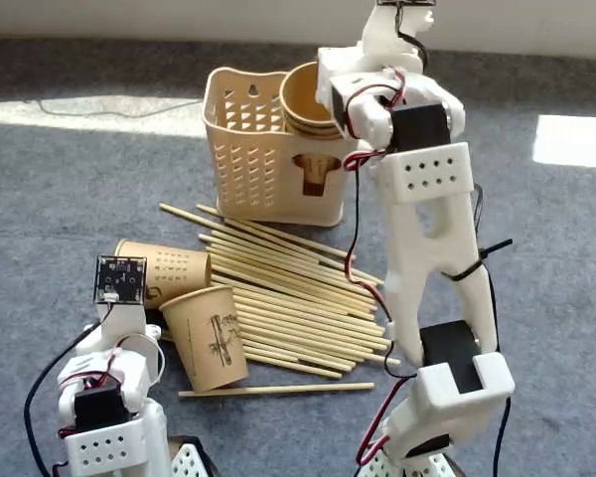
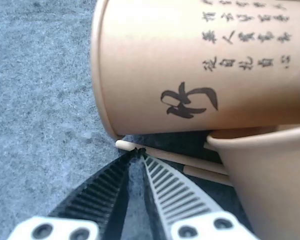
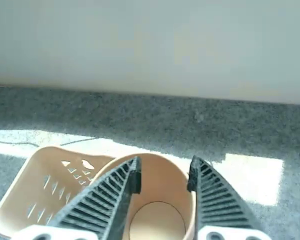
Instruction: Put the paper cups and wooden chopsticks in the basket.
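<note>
Jaws spread, right end effector (image 3: 163, 175) is apparently releasing paper cup (image 3: 155, 225) beneath it into basket (image 3: 40, 185); left end effector (image 2: 138, 152) is resting closed by chopsticks (image 2: 165, 156).

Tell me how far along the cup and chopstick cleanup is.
Done: a stack of paper cups looks to be in the basket. In hand: the right gripper hangs over that stack with its jaws apart, and the left gripper is shut, low beside a cup lying on its side. Left: that cup, a second cup and the whole pile of wooden chopsticks lie on the carpet.
</note>
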Tool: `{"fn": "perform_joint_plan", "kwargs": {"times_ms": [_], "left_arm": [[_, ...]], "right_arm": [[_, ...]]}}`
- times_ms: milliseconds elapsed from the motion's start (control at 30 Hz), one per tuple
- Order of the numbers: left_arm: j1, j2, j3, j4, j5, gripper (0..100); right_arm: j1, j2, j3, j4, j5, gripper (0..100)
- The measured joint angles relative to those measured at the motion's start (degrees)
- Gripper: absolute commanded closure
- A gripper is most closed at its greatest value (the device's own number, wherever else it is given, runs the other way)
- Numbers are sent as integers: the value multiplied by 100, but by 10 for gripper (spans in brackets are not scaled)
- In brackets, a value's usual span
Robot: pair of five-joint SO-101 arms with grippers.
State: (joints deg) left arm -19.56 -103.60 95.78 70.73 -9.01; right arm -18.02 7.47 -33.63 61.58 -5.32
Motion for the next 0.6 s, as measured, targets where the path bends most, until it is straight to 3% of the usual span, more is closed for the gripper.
{"fn": "perform_joint_plan", "kwargs": {"times_ms": [167, 300, 600], "left_arm": [[0, 0, 0, 0, 0, 976], [0, 0, 0, 0, 0, 976], [0, 0, 0, 0, 0, 976]], "right_arm": [[9, 0, 0, 88, 0, 857], [-70, 0, 0, 598, 0, 998], [-123, 0, 325, 1336, 0, 994]]}}
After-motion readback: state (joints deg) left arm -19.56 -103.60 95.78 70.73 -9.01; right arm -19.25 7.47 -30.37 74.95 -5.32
